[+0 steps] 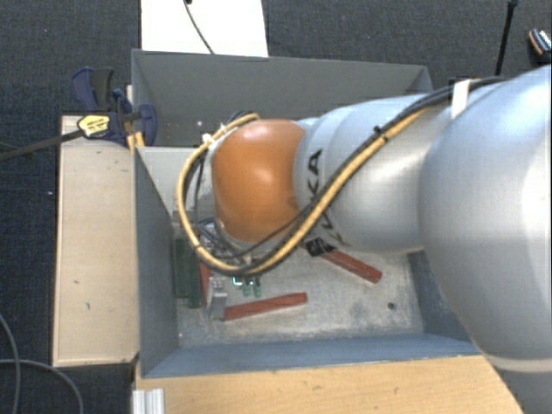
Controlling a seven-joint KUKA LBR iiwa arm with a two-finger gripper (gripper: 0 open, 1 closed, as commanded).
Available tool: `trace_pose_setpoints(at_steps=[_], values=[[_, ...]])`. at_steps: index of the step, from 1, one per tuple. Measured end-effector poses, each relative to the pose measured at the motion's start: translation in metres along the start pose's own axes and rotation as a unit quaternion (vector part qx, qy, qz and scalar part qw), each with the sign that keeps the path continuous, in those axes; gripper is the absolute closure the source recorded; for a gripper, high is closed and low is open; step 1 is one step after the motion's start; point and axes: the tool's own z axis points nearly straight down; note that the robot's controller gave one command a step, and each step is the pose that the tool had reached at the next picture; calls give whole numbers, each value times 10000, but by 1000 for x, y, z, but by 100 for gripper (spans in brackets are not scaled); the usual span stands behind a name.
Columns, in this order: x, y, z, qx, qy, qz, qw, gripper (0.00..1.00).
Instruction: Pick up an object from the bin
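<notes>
My gripper (217,298) is low in the bin's front left part, mostly hidden under the arm's orange cover. A long red-brown stick (266,305) lies flat just to its right, its left end close to the gripper. Two small green pieces (250,288) sit right behind that stick, next to the gripper. A dark green block (185,271) stands against the bin's left wall, just left of the gripper, with a small red piece (204,281) between them.
A second red-brown stick (354,266) lies slanted further right, its upper end under the arm. The arm and its cover hide the bin's middle and back. Bare floor shows along the front right.
</notes>
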Motion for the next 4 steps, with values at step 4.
trace_pose_setpoints(at_steps=[4], values=[[25,-105,83,-7,-53,-833,9965,0]])
